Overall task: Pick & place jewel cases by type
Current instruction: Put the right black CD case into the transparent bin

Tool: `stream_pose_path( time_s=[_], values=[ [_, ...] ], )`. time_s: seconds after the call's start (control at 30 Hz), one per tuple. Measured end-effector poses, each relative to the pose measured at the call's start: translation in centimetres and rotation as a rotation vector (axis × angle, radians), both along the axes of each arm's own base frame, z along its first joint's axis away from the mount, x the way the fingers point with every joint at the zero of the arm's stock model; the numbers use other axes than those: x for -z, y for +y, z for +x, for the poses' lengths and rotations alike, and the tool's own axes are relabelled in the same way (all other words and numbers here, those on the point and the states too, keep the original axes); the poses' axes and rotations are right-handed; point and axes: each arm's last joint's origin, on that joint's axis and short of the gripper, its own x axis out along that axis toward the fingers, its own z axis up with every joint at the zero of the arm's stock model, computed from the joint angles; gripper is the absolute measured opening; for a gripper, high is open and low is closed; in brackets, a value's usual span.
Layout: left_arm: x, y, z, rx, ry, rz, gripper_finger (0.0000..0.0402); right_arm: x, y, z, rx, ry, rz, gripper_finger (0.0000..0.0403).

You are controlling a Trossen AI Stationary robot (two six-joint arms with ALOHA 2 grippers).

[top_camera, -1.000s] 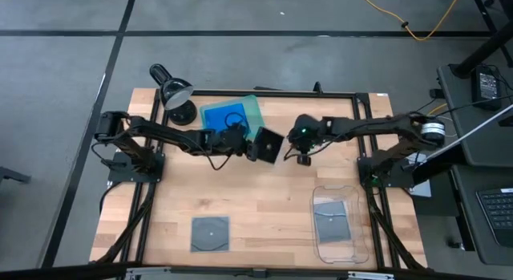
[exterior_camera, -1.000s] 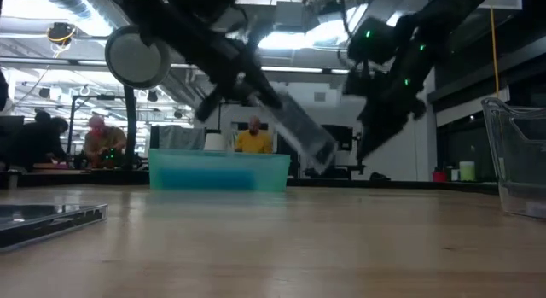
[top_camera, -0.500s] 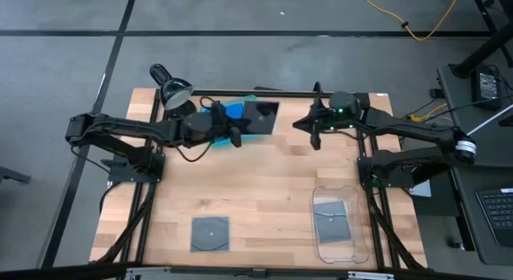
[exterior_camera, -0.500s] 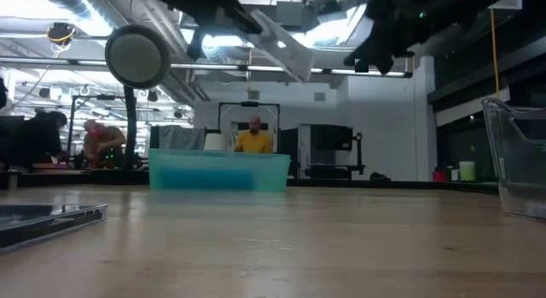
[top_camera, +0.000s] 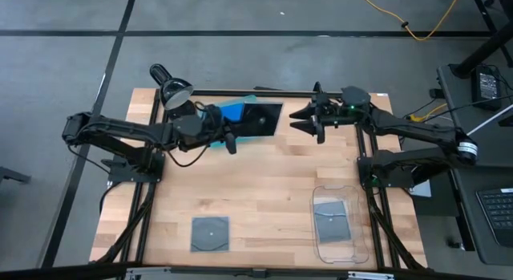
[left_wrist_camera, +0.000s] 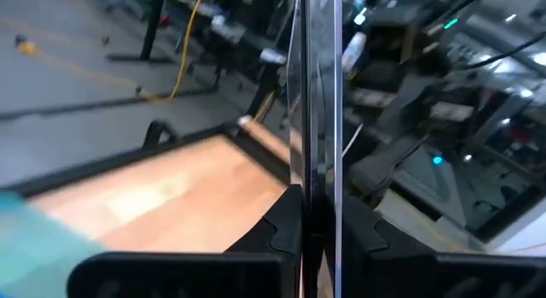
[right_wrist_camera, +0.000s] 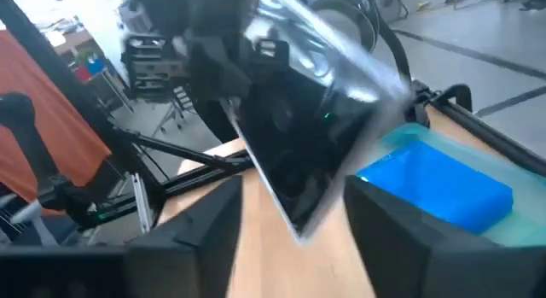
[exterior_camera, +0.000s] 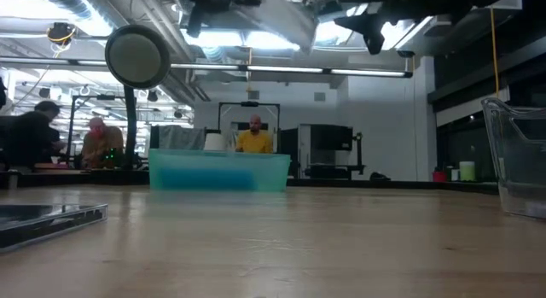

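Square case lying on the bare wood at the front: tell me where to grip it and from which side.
Grip the square case by two opposite edges, coming straight down from above. It lies flat and thin on the table, with bare wood all round, so only its edges offer the fingers a hold. A sideways approach would probably just push it.

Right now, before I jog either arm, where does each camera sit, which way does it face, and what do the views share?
High: above the table, looking straight down; both arms show, left gripper holding the dark jewel case over the green tray, right gripper open beside it.
Low: table-top height, facing the room; arms overhead, green tray ahead.
Left wrist: looks past its own fingers clamped on the case's edge.
Right wrist: faces the held case and a blue case; own fingers spread.
Shared: the held case.
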Motion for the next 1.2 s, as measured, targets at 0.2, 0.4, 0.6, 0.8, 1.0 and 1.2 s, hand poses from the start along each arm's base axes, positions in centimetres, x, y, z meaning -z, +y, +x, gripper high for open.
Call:
stream_pose_path(
  time_s=[0.2,0.4,0.6,0.8,1.0,1.2],
  values=[
    [-1.6,-0.8,-0.4,0.009,-0.09,0.094,0.0023,0.6,-0.3,0.8,0.01,0.014,0.08,0.0279],
    [-1.8,-0.9,-0.7,0.012,-0.091,0.109,0.0022,0.1,-0.8,1.8,0.011,-0.092,0.114,0.0287],
    [-1.8,-1.0,-0.7,0.019,-0.091,0.11,0.0022,0.3,-1.0,3.1,-0.029,-0.159,0.164,0.0276],
    [-1.8,-1.1,-0.6,0.033,-0.095,0.11,0.0022,1.1,-0.8,4.3,-0.063,-0.161,0.192,0.0262],
    [-1.8,-1.1,-0.6,0.037,-0.096,0.11,0.0022,1.5,-0.4,5.2,-0.09,-0.181,0.185,0.0226],
    [-1.8,-1.1,-0.6,0.043,-0.096,0.109,0.0022,1.5,-0.4,5.3,-0.091,-0.188,0.181,0.0161]
  ],
)
